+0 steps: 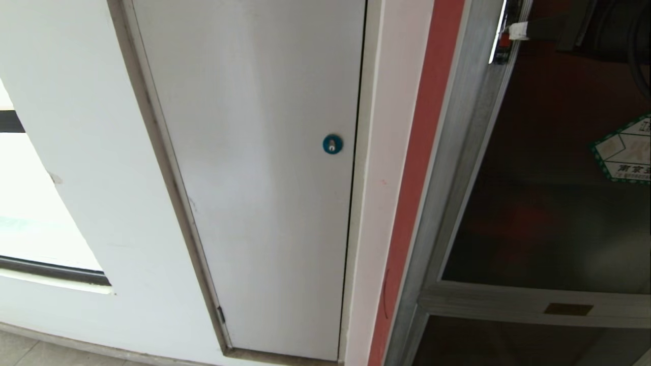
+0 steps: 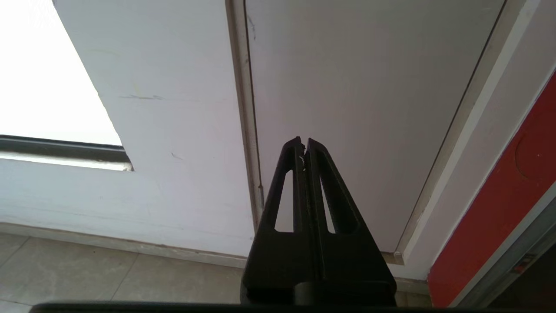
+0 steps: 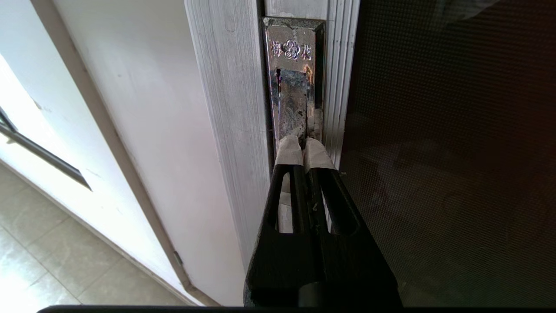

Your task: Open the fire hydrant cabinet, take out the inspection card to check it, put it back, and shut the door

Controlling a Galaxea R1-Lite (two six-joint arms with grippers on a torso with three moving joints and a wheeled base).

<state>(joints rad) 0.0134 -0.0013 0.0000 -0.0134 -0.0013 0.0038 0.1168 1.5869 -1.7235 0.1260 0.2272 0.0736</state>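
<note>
Tall cabinet (image 1: 460,152) standing upright at the right, long side running up and down. Silver frame, red strip along its left edge. Dark glass door (image 1: 549,213) with a white sticker (image 1: 626,152) edged in green and a small brass plate (image 1: 568,308) on the crossbar. Right gripper (image 3: 303,145) pressed together, taped tips touching the shiny latch plate (image 3: 293,82). Left gripper (image 2: 303,143) pressed together too, low near the white door (image 1: 264,178) with its blue lock (image 1: 332,144). White wall (image 1: 86,168), grey tile floor (image 2: 87,274).
</note>
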